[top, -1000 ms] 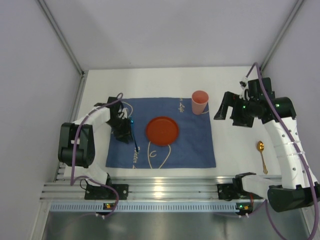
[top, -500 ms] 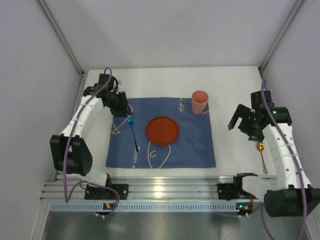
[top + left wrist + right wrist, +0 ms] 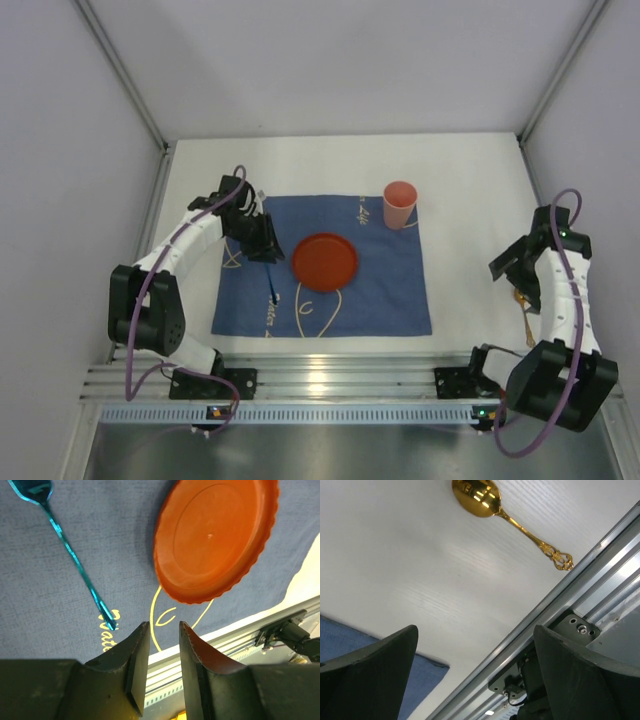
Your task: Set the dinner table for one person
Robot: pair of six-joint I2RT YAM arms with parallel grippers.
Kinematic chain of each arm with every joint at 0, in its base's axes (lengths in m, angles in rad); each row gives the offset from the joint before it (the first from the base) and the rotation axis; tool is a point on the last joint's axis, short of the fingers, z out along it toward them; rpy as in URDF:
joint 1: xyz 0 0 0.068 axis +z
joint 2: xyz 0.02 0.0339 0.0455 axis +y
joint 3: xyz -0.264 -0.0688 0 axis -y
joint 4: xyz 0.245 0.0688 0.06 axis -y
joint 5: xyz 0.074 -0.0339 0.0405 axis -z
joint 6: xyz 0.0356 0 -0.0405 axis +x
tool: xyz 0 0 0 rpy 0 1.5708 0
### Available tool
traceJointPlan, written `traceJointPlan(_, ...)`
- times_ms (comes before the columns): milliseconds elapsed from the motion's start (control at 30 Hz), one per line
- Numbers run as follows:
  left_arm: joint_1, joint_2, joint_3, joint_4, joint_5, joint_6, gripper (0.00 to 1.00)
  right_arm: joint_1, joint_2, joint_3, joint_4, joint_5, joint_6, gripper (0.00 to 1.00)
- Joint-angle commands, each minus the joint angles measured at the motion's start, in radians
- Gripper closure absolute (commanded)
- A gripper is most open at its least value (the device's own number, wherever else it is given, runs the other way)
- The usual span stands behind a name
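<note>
The white dinner table (image 3: 330, 160) carries a blue cloth (image 3: 380, 290) with an orange plate (image 3: 324, 261) in its middle and a pink cup (image 3: 400, 204) at its back right corner. A blue fork (image 3: 65, 545) lies on the cloth left of the plate (image 3: 215, 537). My left gripper (image 3: 266, 246) hovers over the fork's (image 3: 272, 287) upper end; its jaws stand a narrow gap apart with nothing between them (image 3: 162, 630). A gold spoon (image 3: 490, 502) lies on bare table to the right of the cloth. My right gripper (image 3: 475, 645) hangs wide open and empty near it (image 3: 514, 264).
A slotted aluminium rail (image 3: 330, 380) runs along the near edge, with both arm bases on it. Grey walls close in the left, back and right. The cloth's near right corner (image 3: 420, 680) shows in the right wrist view.
My left gripper left the fork, swung to the back left, then came back over the cloth beside the plate. My right arm moved from beside the cup to above the spoon.
</note>
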Motion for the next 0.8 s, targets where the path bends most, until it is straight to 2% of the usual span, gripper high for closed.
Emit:
traceJointPlan(0,0.004,-0.011,0.003,0.073,0.064,0.028,0.65,-0.047,-0.003,-0.030,0.106,0.052,0.016,0.00)
traceJointPlan(133,0.007,-0.004,0.017,0.067,0.075,0.071,0.66,-0.067,0.086,-0.067,0.174,0.110,0.020,0.00)
traceJointPlan(333,0.007,-0.014,0.014,0.079,0.127,0.050,0.67,-0.080,0.160,-0.064,0.198,0.184,0.047,0.00)
traceJointPlan(767,0.009,-0.002,0.025,0.075,0.092,0.064,0.67,-0.176,0.424,-0.105,0.408,0.159,-0.042,0.00)
